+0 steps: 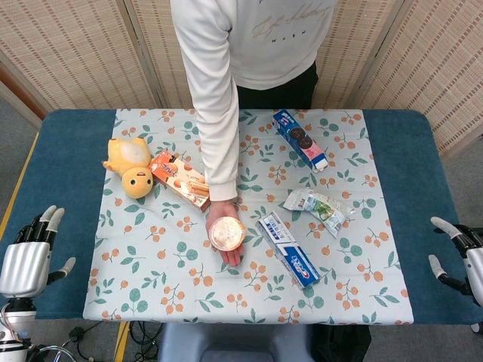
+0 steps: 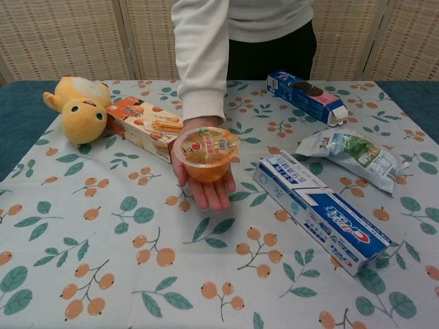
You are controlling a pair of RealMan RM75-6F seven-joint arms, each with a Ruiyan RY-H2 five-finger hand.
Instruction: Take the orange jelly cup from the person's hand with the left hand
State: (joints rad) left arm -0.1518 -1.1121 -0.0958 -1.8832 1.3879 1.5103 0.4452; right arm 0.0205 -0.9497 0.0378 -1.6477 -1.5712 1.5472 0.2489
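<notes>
An orange jelly cup [image 2: 204, 154] sits upright on the open palm of the person's hand [image 2: 204, 185], its printed foil lid facing up. The palm is held low over a floral tablecloth [image 1: 173, 256] near the middle of the table, fingers pointing toward the robot. The person's arm, in a white sleeve [image 1: 211, 98], reaches down from the far side.

Just right of the palm lies a blue and white toothpaste box [image 2: 322, 212], set at a slant. Beyond it rests a crinkled green and white packet [image 2: 350, 154], and farther back a blue biscuit pack [image 2: 305, 96]. Left of the sleeve lies an orange snack box [image 2: 144, 127], with a yellow plush toy [image 2: 77, 110] beside it (the two look to be touching in the head view).

The robot's left hand [image 1: 30, 253] shows only in the head view, at the table's near left edge over the blue table surface [image 1: 64, 188], well apart from the cup. Its fingers are extended and slightly apart, holding nothing. The right hand [image 1: 460, 256] sits at the near right edge, partly cut off by the picture's border; the fingers that show are spread and hold nothing.
</notes>
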